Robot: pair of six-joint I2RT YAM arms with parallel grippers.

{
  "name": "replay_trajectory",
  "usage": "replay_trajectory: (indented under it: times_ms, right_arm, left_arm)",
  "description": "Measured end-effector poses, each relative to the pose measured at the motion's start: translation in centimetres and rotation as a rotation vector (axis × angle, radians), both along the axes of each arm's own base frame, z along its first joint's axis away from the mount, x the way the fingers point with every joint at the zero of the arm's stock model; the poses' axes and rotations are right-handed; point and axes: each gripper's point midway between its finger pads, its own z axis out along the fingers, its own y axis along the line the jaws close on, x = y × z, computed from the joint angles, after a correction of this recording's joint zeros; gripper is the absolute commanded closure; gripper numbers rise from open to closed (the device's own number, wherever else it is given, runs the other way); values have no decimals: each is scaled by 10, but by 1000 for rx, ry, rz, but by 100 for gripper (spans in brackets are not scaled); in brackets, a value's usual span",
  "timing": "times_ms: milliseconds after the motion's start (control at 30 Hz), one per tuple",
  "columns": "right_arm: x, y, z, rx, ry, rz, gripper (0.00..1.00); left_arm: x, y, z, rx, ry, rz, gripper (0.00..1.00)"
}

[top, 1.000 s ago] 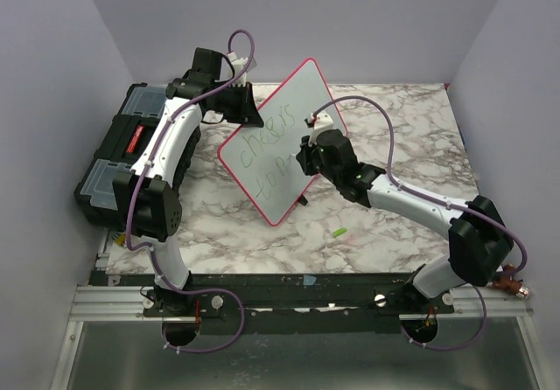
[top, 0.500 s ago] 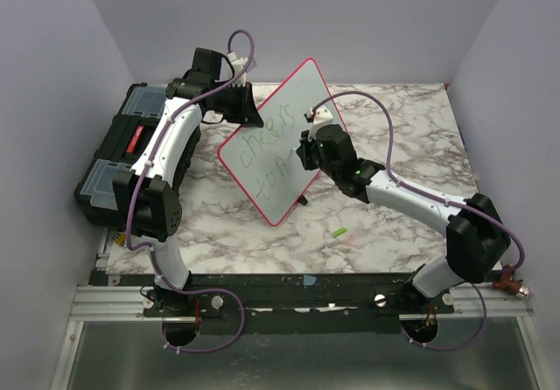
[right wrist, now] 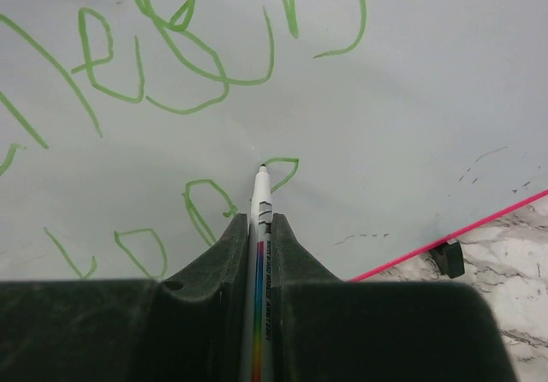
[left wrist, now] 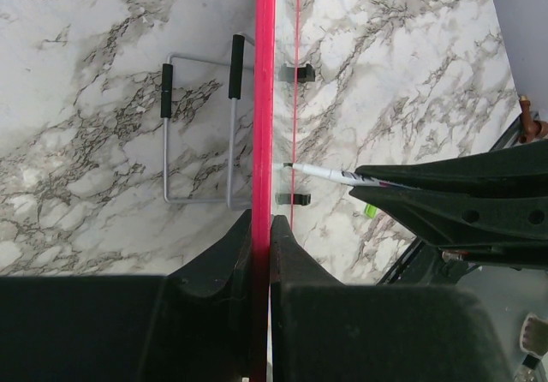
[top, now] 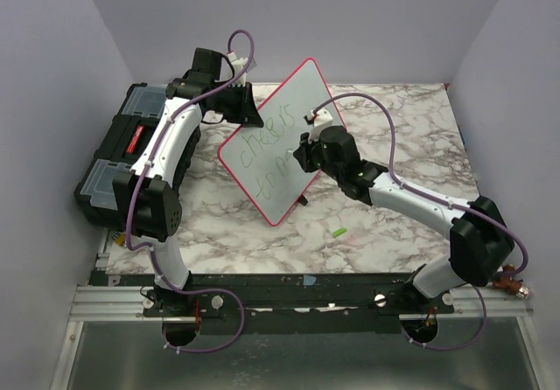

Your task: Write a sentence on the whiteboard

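Observation:
The whiteboard, white with a red-pink rim, stands tilted at the table's middle. My left gripper is shut on its upper left edge; in the left wrist view the rim runs edge-on between my jaws. Green writing in two lines covers its lower half, the top line reading "cheers". My right gripper is shut on a white marker, its tip touching the board at a small green loop in the second line. The marker also shows in the left wrist view.
A black toolbox sits at the left under my left arm. A small green cap lies on the marble table in front of the board. A wire stand lies behind the board.
My right gripper has shifted slightly left and up along the board with the marker. The left arm and the board have not moved.

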Motion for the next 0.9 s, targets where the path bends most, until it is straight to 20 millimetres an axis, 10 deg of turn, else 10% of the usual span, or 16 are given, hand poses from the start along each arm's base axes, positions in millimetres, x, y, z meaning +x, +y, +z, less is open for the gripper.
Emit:
replay_trajectory:
  times_ms: [900]
  right_arm:
    - [-20,-5,-21,13,49,36,99]
  left_arm:
    - [0,0,0,1,0,1,100]
